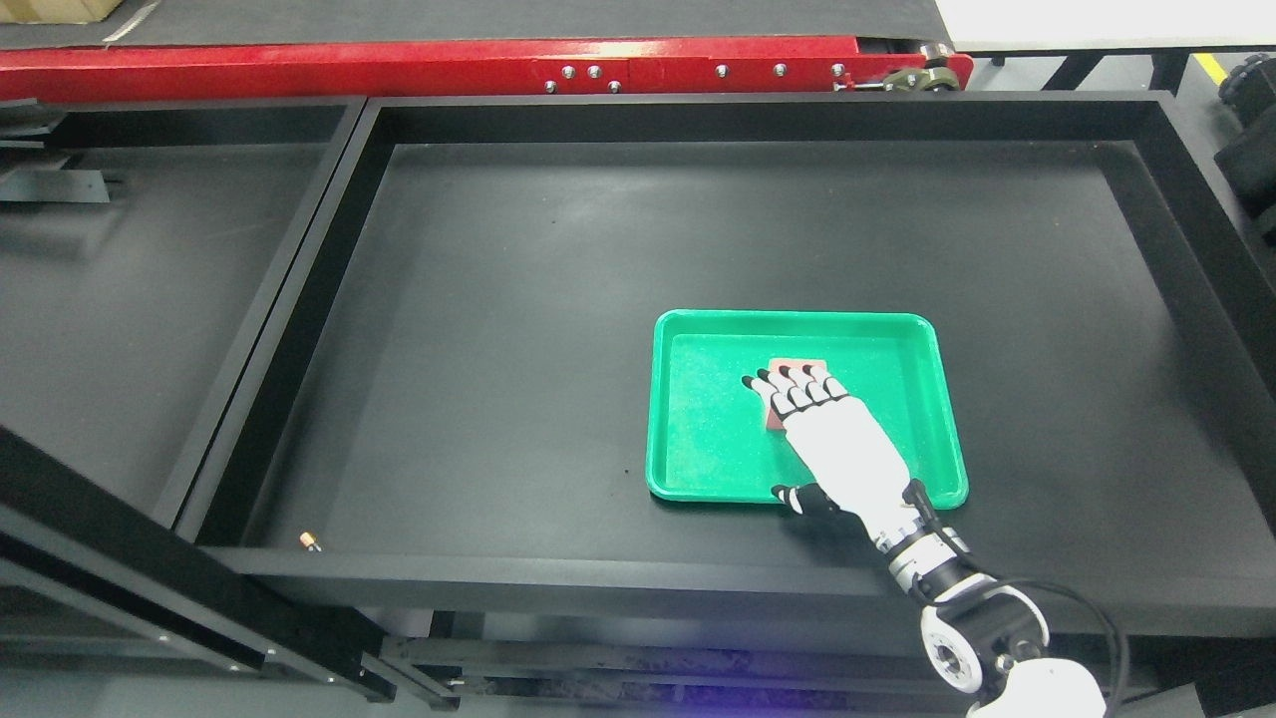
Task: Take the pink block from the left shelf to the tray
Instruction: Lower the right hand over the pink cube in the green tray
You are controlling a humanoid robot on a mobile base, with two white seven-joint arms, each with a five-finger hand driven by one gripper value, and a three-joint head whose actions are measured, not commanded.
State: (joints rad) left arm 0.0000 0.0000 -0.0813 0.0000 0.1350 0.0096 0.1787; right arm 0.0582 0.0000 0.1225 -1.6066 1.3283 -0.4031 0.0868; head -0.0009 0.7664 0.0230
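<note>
The pink block (799,365) lies flat inside the green tray (688,324), near the tray's middle. My right hand (812,399) reaches in from the lower right and hovers over the block, hiding most of it. Its four fingers (797,397) are stretched out straight across the block, and the thumb (793,495) sticks out sideways over the tray's near rim, away from the block. I cannot tell whether the fingers touch the block's top. The left arm does not show.
The tray rests on a large black walled shelf (498,299). A second black shelf (130,299) adjoins it on the left. A red conveyor frame (449,65) runs along the back. A small orange piece (310,541) lies near the front left corner.
</note>
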